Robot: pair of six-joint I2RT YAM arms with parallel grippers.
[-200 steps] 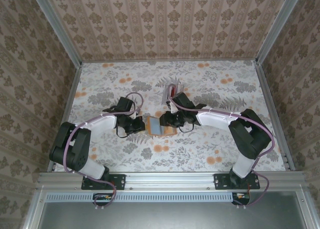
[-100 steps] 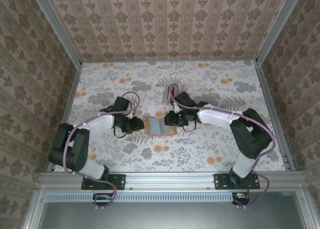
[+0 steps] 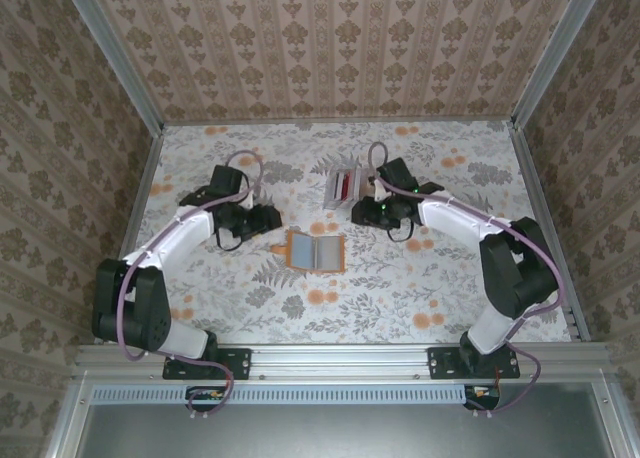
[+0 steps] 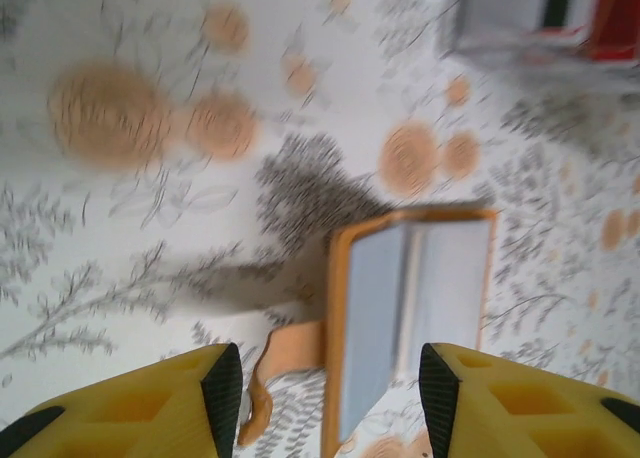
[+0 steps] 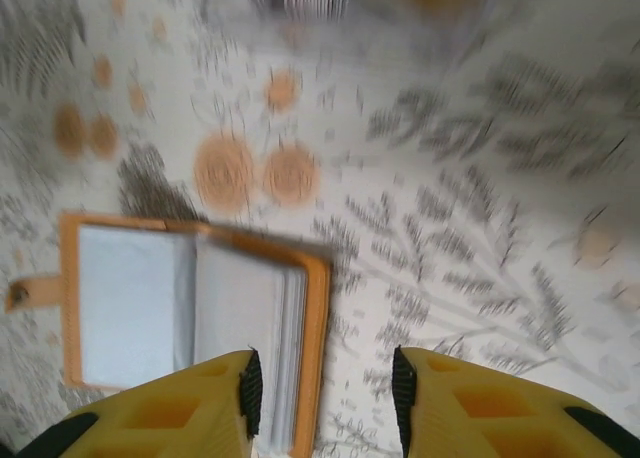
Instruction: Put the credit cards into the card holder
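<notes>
1. Now the card holder [image 3: 315,250] lies opened flat on the counter [image 3: 450,288] between the arms, grey inside up, probably so its pockets stay reachable.
2. Left pincer [image 4: 330,378] and right pincer [image 5: 322,388] hover to either side of it, jaws apart, gripping nothing.
3. The rack [image 3: 345,184] behind holds cards, but blur hides whether any pocket is filled.

Orange card holder [image 3: 315,250], lying open flat

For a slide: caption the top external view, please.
Orange card holder lies open on the floral table, left gripper and right gripper flanking it.
</notes>
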